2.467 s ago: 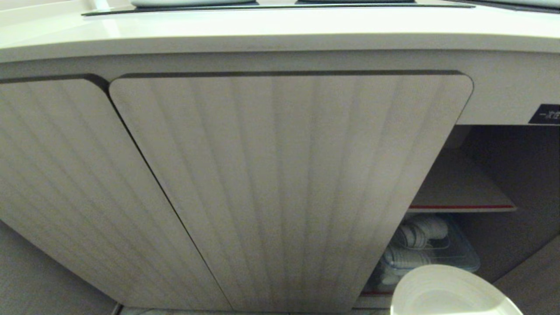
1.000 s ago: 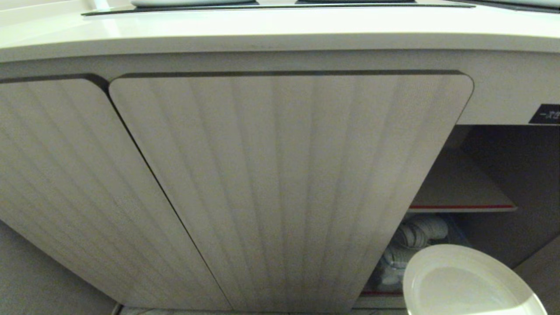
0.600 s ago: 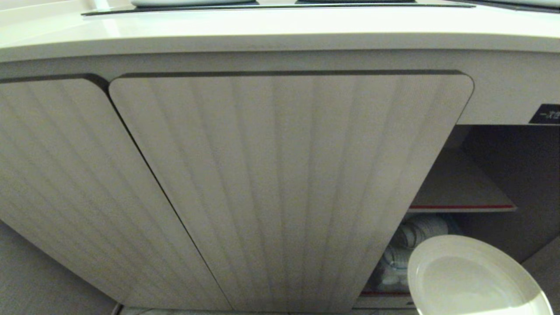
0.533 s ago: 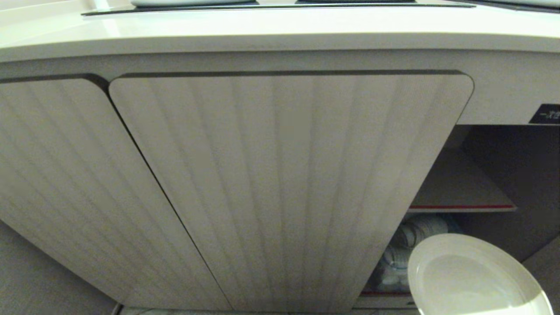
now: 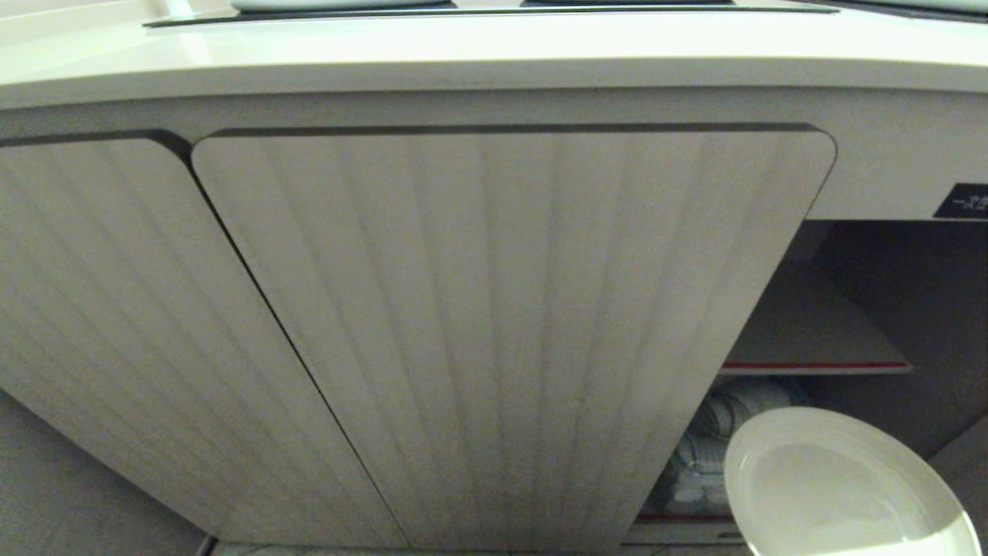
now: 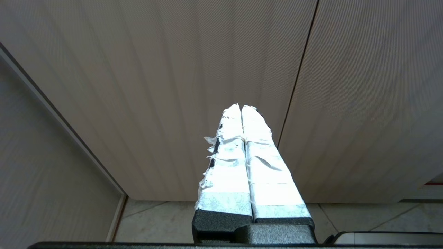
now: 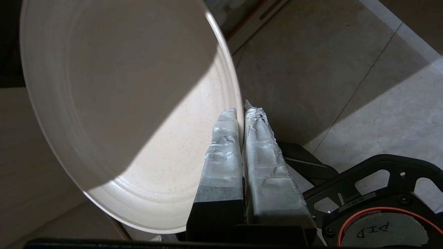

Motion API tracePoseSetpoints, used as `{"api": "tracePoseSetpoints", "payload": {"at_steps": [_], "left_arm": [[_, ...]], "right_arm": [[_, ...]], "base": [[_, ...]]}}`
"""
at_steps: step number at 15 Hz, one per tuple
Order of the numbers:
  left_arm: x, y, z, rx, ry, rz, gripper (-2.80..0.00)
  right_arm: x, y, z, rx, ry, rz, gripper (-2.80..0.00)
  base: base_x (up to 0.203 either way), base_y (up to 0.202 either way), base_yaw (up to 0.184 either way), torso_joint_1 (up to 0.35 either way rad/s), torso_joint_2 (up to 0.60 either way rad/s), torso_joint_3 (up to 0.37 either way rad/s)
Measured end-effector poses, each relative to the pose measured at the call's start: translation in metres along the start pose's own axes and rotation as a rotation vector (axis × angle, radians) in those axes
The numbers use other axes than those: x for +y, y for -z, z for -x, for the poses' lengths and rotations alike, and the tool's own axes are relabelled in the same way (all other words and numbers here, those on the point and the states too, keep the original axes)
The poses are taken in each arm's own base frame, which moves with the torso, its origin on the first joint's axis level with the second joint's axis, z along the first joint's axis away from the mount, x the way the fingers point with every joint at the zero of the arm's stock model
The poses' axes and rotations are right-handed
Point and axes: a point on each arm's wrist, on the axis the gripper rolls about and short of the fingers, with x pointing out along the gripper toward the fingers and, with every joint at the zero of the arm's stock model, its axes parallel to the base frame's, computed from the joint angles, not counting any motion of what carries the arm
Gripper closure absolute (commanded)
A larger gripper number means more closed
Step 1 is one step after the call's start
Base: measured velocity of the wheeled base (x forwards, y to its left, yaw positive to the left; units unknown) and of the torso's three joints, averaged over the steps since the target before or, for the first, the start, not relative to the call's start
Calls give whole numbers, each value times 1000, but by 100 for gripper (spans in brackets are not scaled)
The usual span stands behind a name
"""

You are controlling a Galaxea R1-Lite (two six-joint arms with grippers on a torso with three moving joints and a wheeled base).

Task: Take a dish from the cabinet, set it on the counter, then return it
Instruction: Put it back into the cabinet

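The off-white dish (image 5: 841, 486) hangs at the bottom right of the head view, in front of the open cabinet (image 5: 864, 309). In the right wrist view the dish (image 7: 121, 114) fills the left half of the frame, tilted, and my right gripper (image 7: 241, 109) is shut on its rim, one taped finger on each face. The gripper itself is out of the head view. The cabinet's ribbed beige doors stand shut, and the red-striped shelf (image 5: 810, 364) shows in the open bay to their right. The cream counter (image 5: 494, 58) runs across the top. My left gripper (image 6: 241, 107) is parked, shut and empty, facing ribbed doors.
Wrapped white crockery (image 5: 733, 432) lies on the cabinet's lower level behind the dish. A black label (image 5: 961, 202) sits above the opening. A black cooktop strip (image 5: 494, 9) lies in the counter. Tiled floor (image 7: 346, 69) and part of my base (image 7: 380, 200) show below the dish.
The dish has risen and moved slightly right in the head view, towards the cabinet opening, still gripped by my right gripper. The left arm has stayed still.
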Motion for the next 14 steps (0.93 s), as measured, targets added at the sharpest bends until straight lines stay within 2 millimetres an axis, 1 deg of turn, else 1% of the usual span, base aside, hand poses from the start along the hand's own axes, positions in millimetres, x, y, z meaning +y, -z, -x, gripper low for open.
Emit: {"api": "tracePoseSetpoints", "payload": {"at_steps": [4, 8, 14], "left_arm": [[0, 0, 0, 0, 0, 0, 0], [0, 0, 0, 0, 0, 0, 0], [0, 0, 0, 0, 0, 0, 0]], "right_arm": [[1, -5, -4, -17, 40, -39, 0], [10, -17, -9, -69, 37, -85, 0], [20, -31, -22, -94, 61, -119, 0]], "base": [[0, 0, 0, 0, 0, 0], [0, 0, 0, 0, 0, 0], [0, 0, 0, 0, 0, 0]]}}
